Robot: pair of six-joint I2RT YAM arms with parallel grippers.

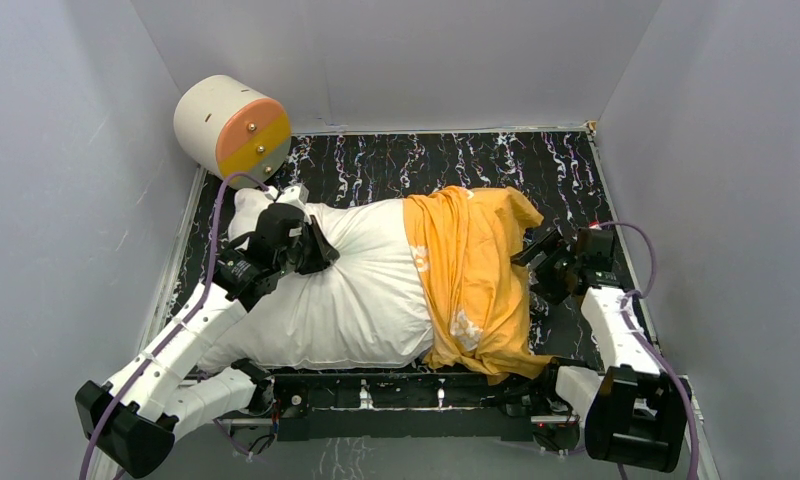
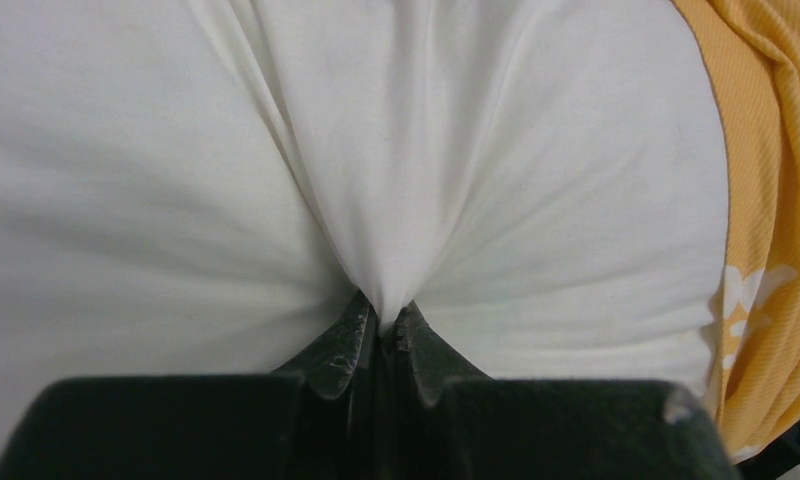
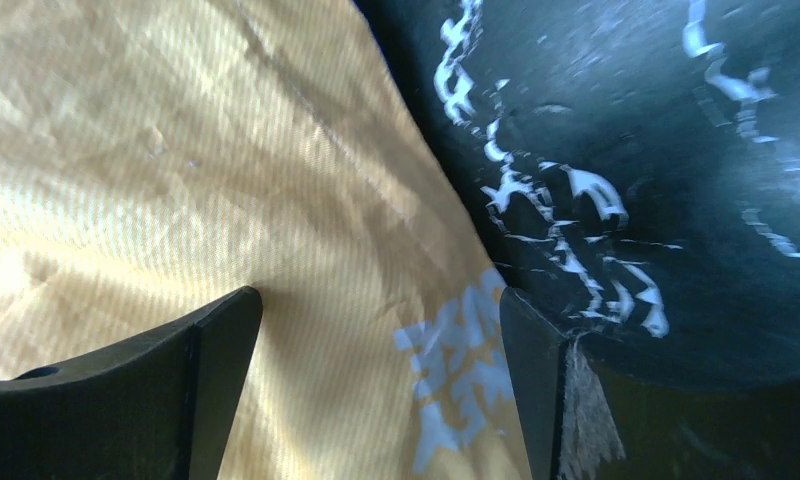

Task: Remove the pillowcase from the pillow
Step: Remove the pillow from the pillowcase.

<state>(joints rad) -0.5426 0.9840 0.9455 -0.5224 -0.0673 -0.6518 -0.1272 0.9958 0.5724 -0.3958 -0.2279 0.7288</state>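
I see a cream cylinder (image 1: 231, 125) at the far left corner, lying on its side by the left wall. Its flat end faces my top camera, orange at the top, yellow in the middle, grey-green at the bottom. The black tabletop (image 1: 496, 160) has white marble-like veins, seen close in my right wrist view. Plain grey walls (image 1: 396, 50) stand on three sides.

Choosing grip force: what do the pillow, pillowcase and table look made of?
Pillow: soft white cloth over stuffing, matte; it puckers where the left claw pinches it. Pillowcase: thin orange fabric, fine ribbed weave, draping in folds. Table: hard, black, white-veined, probably marble-look sheet.
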